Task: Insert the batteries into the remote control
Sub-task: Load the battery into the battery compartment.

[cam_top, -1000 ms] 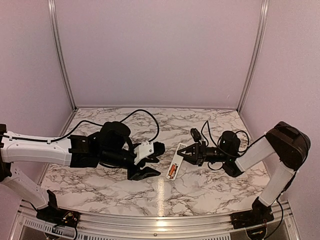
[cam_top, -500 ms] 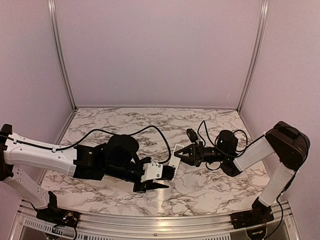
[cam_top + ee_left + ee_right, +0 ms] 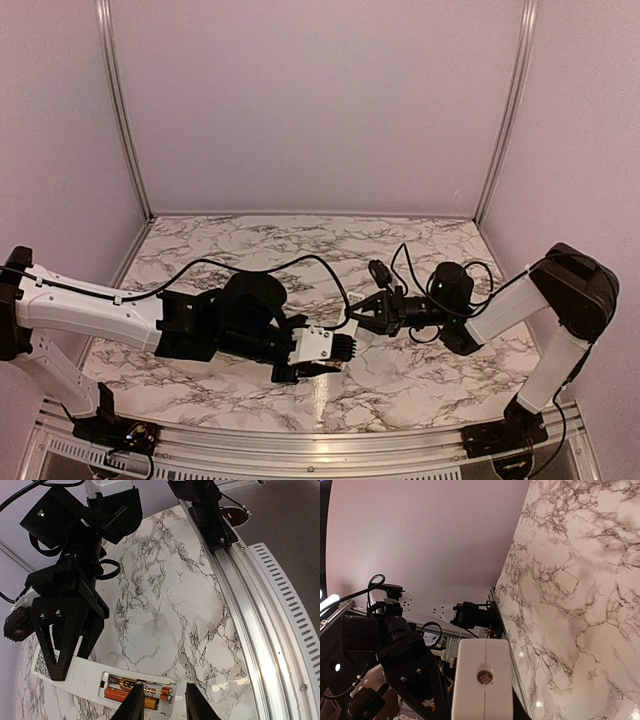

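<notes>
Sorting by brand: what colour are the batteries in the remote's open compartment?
Copper-orange and black; the batteries show best in the left wrist view, inside the remote control.

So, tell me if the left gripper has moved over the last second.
Yes. The left gripper has shifted right and closer to the table's near rail.

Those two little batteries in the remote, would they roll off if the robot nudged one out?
Likely yes: the batteries are smooth round cylinders, so on the flat table they would probably roll. Lying side by side in the open bay of the remote, they look cradled for now. Their glossy shells may be slippery to pinch.
</notes>
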